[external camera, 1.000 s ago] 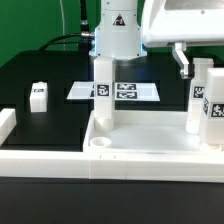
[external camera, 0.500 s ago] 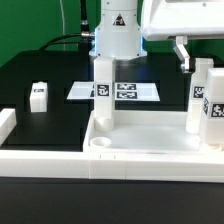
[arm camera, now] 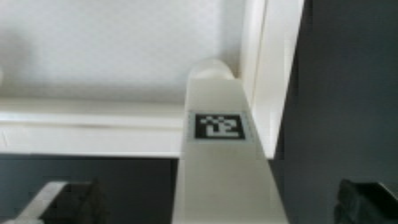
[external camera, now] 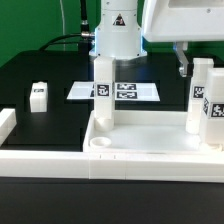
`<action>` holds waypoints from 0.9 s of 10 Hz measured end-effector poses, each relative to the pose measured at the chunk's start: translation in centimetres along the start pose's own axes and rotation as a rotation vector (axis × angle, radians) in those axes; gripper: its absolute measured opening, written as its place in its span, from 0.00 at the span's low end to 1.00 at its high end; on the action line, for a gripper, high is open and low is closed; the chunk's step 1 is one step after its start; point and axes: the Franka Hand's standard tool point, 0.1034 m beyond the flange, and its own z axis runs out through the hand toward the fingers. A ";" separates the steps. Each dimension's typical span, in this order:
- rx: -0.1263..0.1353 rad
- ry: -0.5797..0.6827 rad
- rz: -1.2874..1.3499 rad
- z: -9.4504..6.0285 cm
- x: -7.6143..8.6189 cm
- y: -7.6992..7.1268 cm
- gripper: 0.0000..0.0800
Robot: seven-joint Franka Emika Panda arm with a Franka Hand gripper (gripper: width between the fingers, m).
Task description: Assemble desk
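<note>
The white desk tabletop lies at the front, rim up. Three white tagged legs stand upright in it: one at the exterior view's left, two at the right. A fourth leg lies loose on the black table. My gripper hangs above the right legs, open. In the wrist view a tagged leg stands between my fingers, with dark gaps on both sides; the gripper holds nothing.
The marker board lies flat behind the tabletop. A long white border rail runs along the exterior view's left and front. The robot base stands at the back.
My gripper has kept its height above the right legs. The legs, tabletop and loose leg have not moved.
</note>
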 end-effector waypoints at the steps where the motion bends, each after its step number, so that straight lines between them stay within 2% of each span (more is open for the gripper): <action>1: -0.003 -0.070 0.003 0.0 0.1 0.1 0.81; 2: -0.005 -0.065 0.001 0.3 0.7 -0.1 0.81; 8: -0.006 -0.055 0.001 0.5 1.5 -0.3 0.81; 9: -0.006 -0.055 0.002 0.5 1.5 -0.3 0.66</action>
